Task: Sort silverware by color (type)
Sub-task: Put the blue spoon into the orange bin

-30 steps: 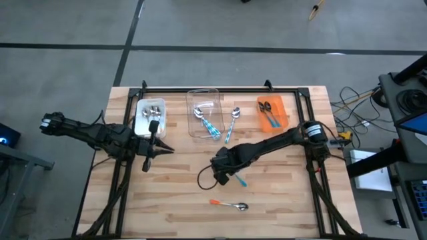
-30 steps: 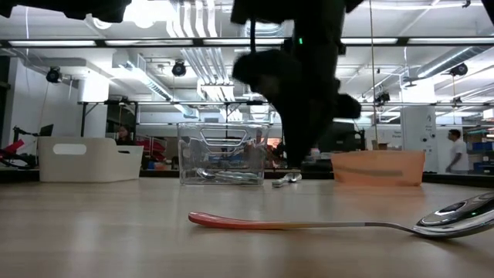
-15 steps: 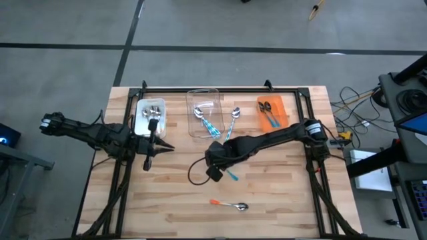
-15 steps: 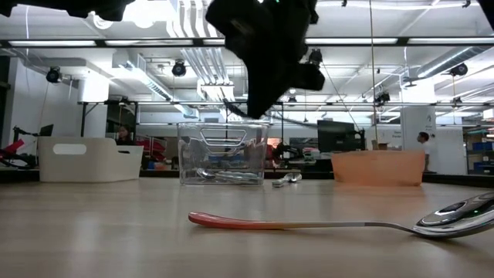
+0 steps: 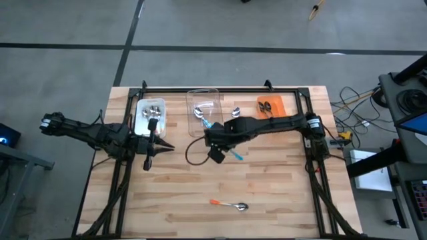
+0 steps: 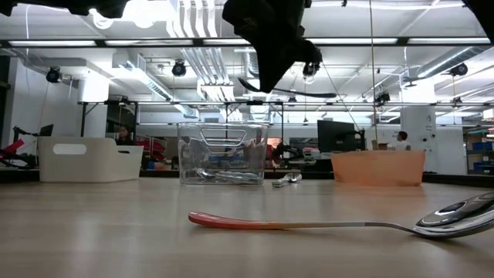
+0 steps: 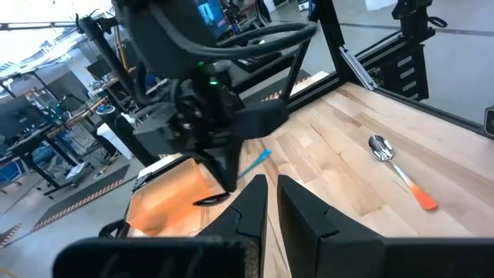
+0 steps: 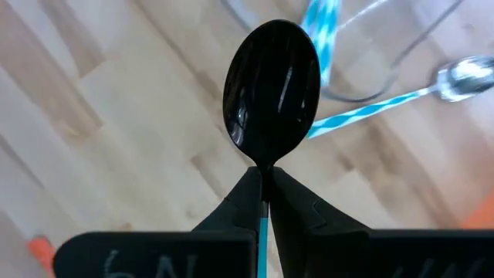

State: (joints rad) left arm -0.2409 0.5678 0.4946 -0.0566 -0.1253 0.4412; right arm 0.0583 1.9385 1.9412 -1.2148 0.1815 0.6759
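Right gripper (image 8: 263, 202) pinched on a dark-bowled spoon (image 8: 272, 93) with blue handle, held up over the table next to the clear bin (image 5: 203, 110).

Fingers clamp the spoon at the neck, bowl sticking out past the tips; in the high view the blue handle pokes out beside the right gripper (image 5: 215, 135), well off the wood. Below it in the right wrist view: a blue-and-white striped spoon (image 8: 401, 96) lying on the table beside the clear bin, more striped ones inside the bin. Orange bin (image 5: 272, 107) holds dark spoons with blue handles, partly hidden by the right arm. White bin (image 5: 149, 115) has silver pieces. One orange-handled spoon (image 5: 230, 205) lies alone near the table's front edge. Left gripper (image 5: 147, 162) fingers nearly together, empty, waiting near the white bin.
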